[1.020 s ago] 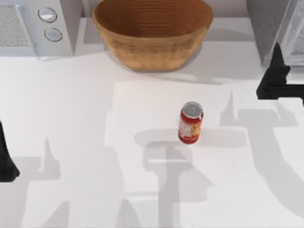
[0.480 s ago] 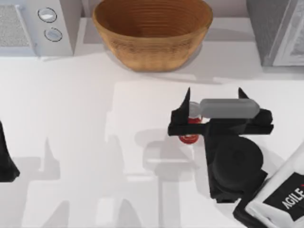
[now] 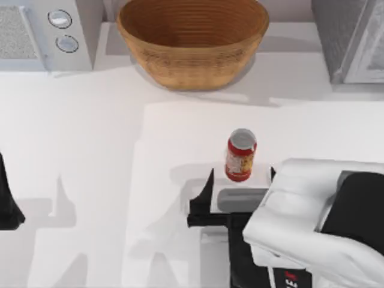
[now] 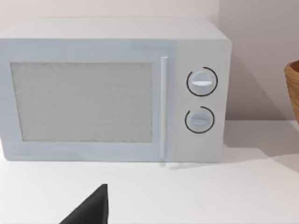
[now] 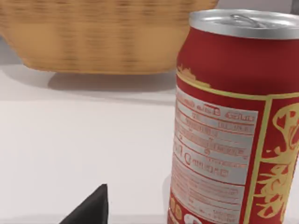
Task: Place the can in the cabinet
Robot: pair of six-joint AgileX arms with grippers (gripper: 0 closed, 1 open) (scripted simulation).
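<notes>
The can (image 3: pixel 240 155) is red with a silver top and stands upright near the table's middle. My right gripper (image 3: pixel 241 177) is just on the near side of it, open, its two black fingertips spread wider than the can and not touching it. In the right wrist view the can (image 5: pixel 233 121) looms close, with one black fingertip (image 5: pixel 91 210) low in the picture. The grey cabinet (image 3: pixel 351 39) stands at the back right. My left gripper (image 3: pixel 7 204) is parked at the table's left edge, and one of its fingertips (image 4: pixel 91 212) shows in the left wrist view.
A large woven basket (image 3: pixel 192 39) sits at the back centre, behind the can. A white microwave (image 3: pixel 42 33) stands at the back left, facing the left wrist camera as the microwave (image 4: pixel 112 88). The right arm's white body (image 3: pixel 312 222) covers the near right of the table.
My right arm swung in from the back right, passed over the can, and now sits at the can's near side with its fingers open. The can and left arm stayed put.
</notes>
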